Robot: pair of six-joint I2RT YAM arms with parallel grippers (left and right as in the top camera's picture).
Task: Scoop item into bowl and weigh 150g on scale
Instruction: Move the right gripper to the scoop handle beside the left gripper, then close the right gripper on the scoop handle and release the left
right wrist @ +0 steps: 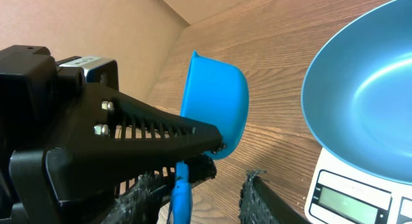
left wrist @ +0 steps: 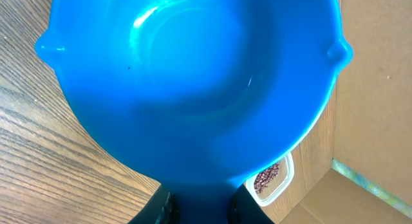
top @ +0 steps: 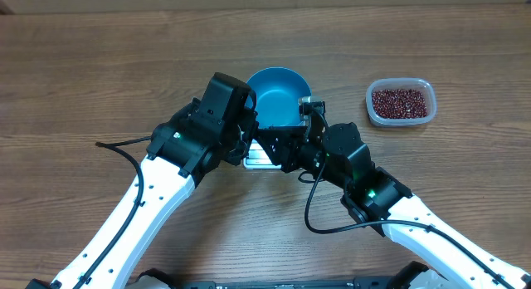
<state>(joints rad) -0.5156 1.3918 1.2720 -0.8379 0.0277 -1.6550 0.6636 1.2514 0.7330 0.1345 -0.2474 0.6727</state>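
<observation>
Scale point(right wrist: 351, 197) mostly hidden beneath bowl point(right wrist: 367, 89).

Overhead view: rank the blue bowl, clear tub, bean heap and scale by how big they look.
1. Blue bowl and clear tub: about alike; the bowl is partly covered, so unranked.
2. Bean heap, inside the tub.
3. Scale: only a sliver shows, true size hidden.
</observation>
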